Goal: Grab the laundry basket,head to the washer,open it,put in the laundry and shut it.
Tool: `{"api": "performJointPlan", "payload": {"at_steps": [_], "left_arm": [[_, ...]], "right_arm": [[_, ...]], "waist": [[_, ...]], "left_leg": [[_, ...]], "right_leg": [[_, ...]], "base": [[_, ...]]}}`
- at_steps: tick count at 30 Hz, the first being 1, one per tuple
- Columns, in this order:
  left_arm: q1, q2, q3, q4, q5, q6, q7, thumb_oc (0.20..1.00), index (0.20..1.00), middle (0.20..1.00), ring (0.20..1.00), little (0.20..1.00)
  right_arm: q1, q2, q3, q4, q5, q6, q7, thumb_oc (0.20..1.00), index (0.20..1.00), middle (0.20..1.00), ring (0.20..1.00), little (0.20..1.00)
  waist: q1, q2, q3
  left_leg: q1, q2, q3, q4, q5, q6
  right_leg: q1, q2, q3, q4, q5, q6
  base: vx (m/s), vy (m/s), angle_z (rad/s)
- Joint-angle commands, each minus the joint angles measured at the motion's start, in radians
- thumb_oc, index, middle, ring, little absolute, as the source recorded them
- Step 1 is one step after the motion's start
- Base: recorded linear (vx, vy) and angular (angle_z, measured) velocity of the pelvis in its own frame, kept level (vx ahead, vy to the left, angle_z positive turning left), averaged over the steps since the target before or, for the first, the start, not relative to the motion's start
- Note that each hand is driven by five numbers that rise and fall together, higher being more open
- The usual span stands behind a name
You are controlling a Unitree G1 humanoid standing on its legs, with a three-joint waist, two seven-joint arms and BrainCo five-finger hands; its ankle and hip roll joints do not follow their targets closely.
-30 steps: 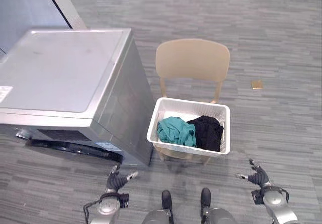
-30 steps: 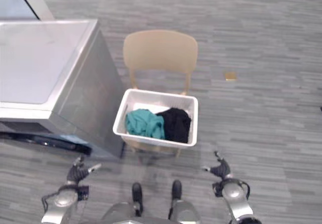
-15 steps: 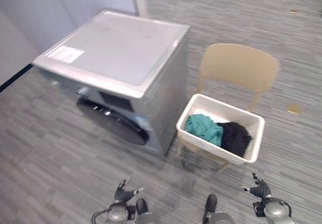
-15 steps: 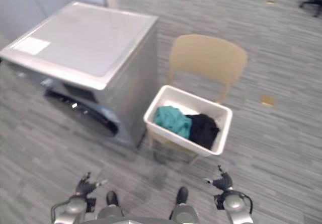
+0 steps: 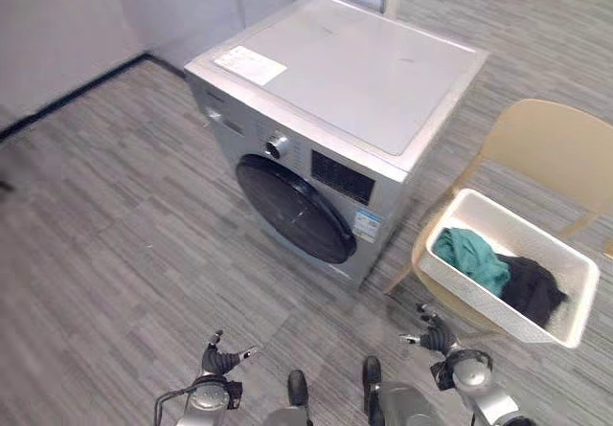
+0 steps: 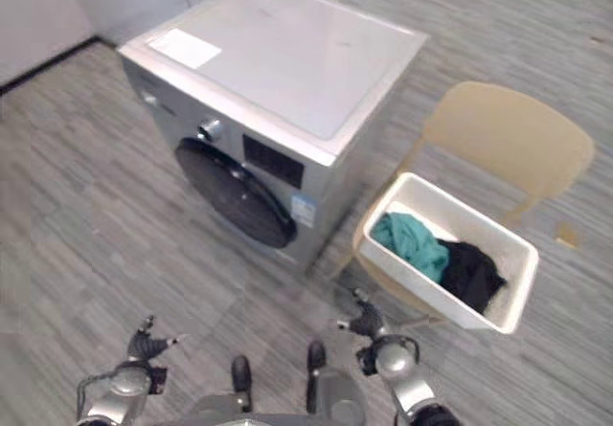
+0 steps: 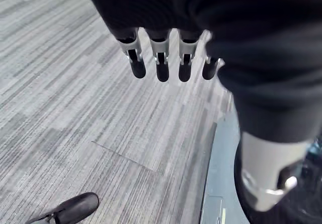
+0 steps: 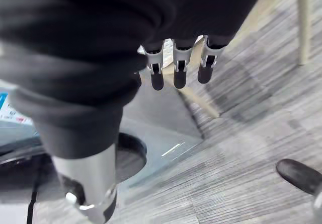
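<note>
Left eye view: a silver washer stands on the grey plank floor, its round dark door shut on the front panel. Just beside the washer's right side a tan chair carries the white laundry basket on its seat. In the basket lie a teal garment and, touching it on the far side from the washer, a black garment. The left hand hangs low over the floor in front of the washer, well apart from the basket; its wrist view shows the fingers straight in a row with nothing in them. The right hand hangs near the basket's front corner but not touching it, fingers likewise straight and holding nothing, with a chair leg and the floor past them
</note>
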Motion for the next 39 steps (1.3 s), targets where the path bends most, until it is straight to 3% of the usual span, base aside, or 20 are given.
{"api": "performJointPlan", "payload": {"at_steps": [1,7,13,19,25,33,36,37,39], "left_arm": [[-0.015,0.037,0.005,-0.041,0.055,-0.032,0.017,1.000,1.000,1.000,1.000,1.000],[0.031,0.036,0.009,-0.041,0.050,-0.031,0.011,1.000,1.000,1.000,1.000,1.000],[0.013,0.034,-0.021,-0.053,-0.007,-0.050,0.031,1.000,1.000,1.000,1.000,1.000],[-0.019,0.041,-0.070,-0.075,-0.045,-0.072,0.052,1.000,1.000,1.000,1.000,1.000],[-0.058,0.056,-0.099,-0.090,-0.072,-0.081,0.061,1.000,1.000,1.000,1.000,1.000],[-0.131,0.064,-0.136,-0.094,-0.085,-0.080,0.068,1.000,1.000,1.000,1.000,1.000],[-0.195,0.057,-0.164,-0.069,-0.091,-0.073,0.076,1.000,1.000,1.000,1.000,1.000],[-0.196,0.057,-0.164,-0.069,-0.091,-0.073,0.076,1.000,1.000,1.000,1.000,1.000],[-0.257,0.055,-0.193,-0.015,-0.097,-0.072,0.088,1.000,1.000,1.000,1.000,1.000]], "right_arm": [[-0.062,-0.032,0.002,-0.112,-0.024,-0.042,0.002,1.000,1.000,1.000,1.000,1.000],[-0.217,-0.054,0.051,-0.161,-0.046,-0.053,-0.018,1.000,1.000,1.000,1.000,1.000],[-0.438,-0.063,0.059,-0.106,-0.041,-0.049,-0.121,1.000,1.000,1.000,1.000,1.000],[-0.584,-0.086,0.031,0.021,0.009,-0.041,-0.202,1.000,1.000,1.000,1.000,1.000],[-0.694,-0.089,0.052,0.142,0.071,-0.031,-0.205,1.000,1.000,1.000,1.000,1.000],[-0.762,0.005,0.146,0.141,0.163,-0.037,-0.133,1.000,1.000,1.000,1.000,1.000],[-0.834,0.123,0.242,0.043,0.202,-0.053,-0.079,1.000,1.000,1.000,1.000,1.000],[-0.834,0.123,0.242,0.043,0.202,-0.053,-0.079,1.000,1.000,1.000,1.000,1.000],[-0.931,0.281,0.329,-0.043,0.262,-0.074,-0.027,1.000,1.000,1.000,1.000,1.000]], "waist": [[0.010,-0.035,0.034],[0.056,0.002,0.007],[0.102,0.025,0.047],[0.132,0.036,0.076],[0.157,0.033,0.096],[0.201,0.033,0.128],[0.232,0.030,0.139],[0.231,0.030,0.137],[0.267,0.022,0.139]], "left_leg": [[0.032,-0.095,-0.063,0.044,-0.083,0.001],[-0.018,-0.101,-0.088,0.022,-0.062,-0.009],[-0.113,-0.097,-0.113,0.013,-0.023,-0.015],[-0.192,-0.097,-0.133,-0.003,0.008,-0.025],[-0.239,-0.102,-0.157,-0.005,0.020,-0.030],[-0.271,-0.114,-0.190,0.001,0.024,-0.028],[-0.269,-0.121,-0.208,0.016,0.013,-0.024],[-0.274,-0.121,-0.209,0.016,0.015,-0.024],[-0.276,-0.127,-0.231,0.046,-0.002,-0.021]], "right_leg": [[0.016,0.011,0.064,-0.087,0.052,0.062],[0.010,-0.008,0.010,-0.159,0.082,0.057],[-0.059,-0.014,-0.027,-0.180,0.095,0.055],[-0.122,-0.018,-0.048,-0.187,0.101,0.057],[-0.158,-0.023,-0.058,-0.189,0.105,0.059],[-0.177,-0.040,-0.085,-0.158,0.083,0.058],[-0.167,-0.052,-0.107,-0.127,0.059,0.058],[-0.170,-0.053,-0.108,-0.129,0.062,0.058],[-0.157,-0.063,-0.126,-0.103,0.041,0.054]], "base": [[0.18,-0.047,0.85],[0.06,-0.032,0.58],[-0.04,-0.009,0.18],[-0.01,0.001,0.10],[0.01,0.015,0.16],[0.01,0.035,0.09],[0.02,0.023,0.17],[0.04,-0.021,0.19],[0.04,-0.063,0.18]]}}
